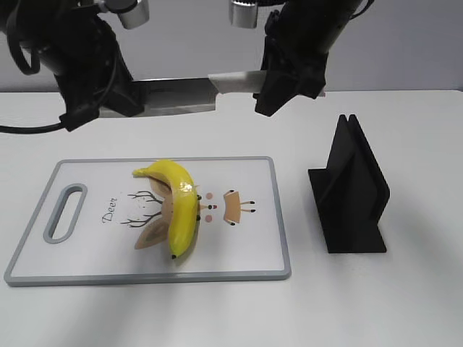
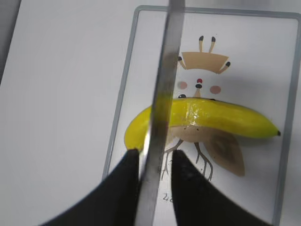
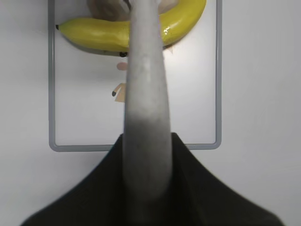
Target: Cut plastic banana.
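The plastic banana (image 1: 181, 204) is glossy yellow and lies curved on the middle of the white cutting board (image 1: 249, 253). A knife (image 1: 173, 97) hangs level above the board's far edge. My right gripper (image 1: 281, 90) is shut on its white handle (image 3: 145, 94). My left gripper (image 1: 134, 101) straddles the blade (image 2: 162, 94) near its tip, with a visible gap on one side of the jaws (image 2: 155, 157). The banana also shows below the blade in the left wrist view (image 2: 221, 117) and in the right wrist view (image 3: 94, 33), beyond the right gripper (image 3: 146, 141).
A black knife stand (image 1: 351, 191) sits on the white table to the right of the board. The board has a grey rim (image 3: 51, 94), a handle slot (image 1: 65, 212) at its left end and a deer print.
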Tool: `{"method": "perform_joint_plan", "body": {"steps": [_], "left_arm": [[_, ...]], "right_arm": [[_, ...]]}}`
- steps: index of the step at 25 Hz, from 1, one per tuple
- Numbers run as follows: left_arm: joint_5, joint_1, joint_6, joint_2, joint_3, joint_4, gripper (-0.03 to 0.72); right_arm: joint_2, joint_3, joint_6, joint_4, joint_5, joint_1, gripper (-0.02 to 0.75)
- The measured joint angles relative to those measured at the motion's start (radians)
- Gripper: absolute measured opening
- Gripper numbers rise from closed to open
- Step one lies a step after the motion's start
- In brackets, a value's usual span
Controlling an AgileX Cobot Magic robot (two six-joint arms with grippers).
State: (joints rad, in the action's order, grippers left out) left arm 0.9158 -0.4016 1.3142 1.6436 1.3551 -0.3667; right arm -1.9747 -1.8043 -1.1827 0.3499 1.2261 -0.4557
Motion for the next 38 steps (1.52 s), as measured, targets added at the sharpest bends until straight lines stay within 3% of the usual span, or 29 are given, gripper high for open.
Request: {"method": "perform_joint_plan", "body": {"steps": [4, 6, 8, 11, 15, 19, 23, 27, 30, 35, 38], "left_arm": [[-0.009, -0.001, -0.003, 0.000, 0.000, -0.015, 0.470], [-0.021, -0.002, -0.003, -0.003, 0.000, -0.019, 0.588], [-0.042, -0.001, -0.003, -0.013, 0.000, -0.019, 0.644], [-0.094, 0.013, -0.064, -0.053, 0.000, -0.018, 0.664], [-0.131, 0.053, -0.402, -0.141, 0.000, 0.096, 0.658], [0.002, 0.114, -0.676, -0.232, 0.000, 0.247, 0.625], [0.196, 0.210, -0.853, -0.300, 0.000, 0.268, 0.599], [0.288, 0.337, -0.918, -0.360, -0.020, 0.192, 0.595], [0.297, 0.419, -0.952, -0.440, -0.105, 0.175, 0.595], [0.299, 0.443, -0.962, -0.648, -0.290, 0.174, 0.581], [0.244, 0.443, -0.973, -0.818, -0.404, 0.174, 0.576]], "right_arm": [[0.000, 0.000, 0.028, 0.009, -0.012, 0.000, 0.164], [0.000, 0.000, 0.036, 0.009, -0.020, 0.000, 0.164], [0.000, 0.000, 0.037, 0.001, -0.021, 0.000, 0.164], [0.000, 0.000, 0.051, -0.004, -0.022, 0.001, 0.164], [0.000, 0.000, 0.190, -0.029, -0.022, 0.001, 0.164], [0.000, 0.000, 0.502, -0.086, -0.023, 0.001, 0.164], [0.000, 0.000, 0.675, -0.125, -0.022, 0.001, 0.164], [0.020, 0.000, 0.782, -0.126, -0.021, 0.001, 0.164], [0.064, 0.026, 0.876, -0.128, -0.021, 0.001, 0.164], [0.187, 0.181, 1.047, -0.127, -0.036, 0.001, 0.164], [0.284, 0.306, 1.107, -0.128, -0.123, 0.001, 0.164]]}}
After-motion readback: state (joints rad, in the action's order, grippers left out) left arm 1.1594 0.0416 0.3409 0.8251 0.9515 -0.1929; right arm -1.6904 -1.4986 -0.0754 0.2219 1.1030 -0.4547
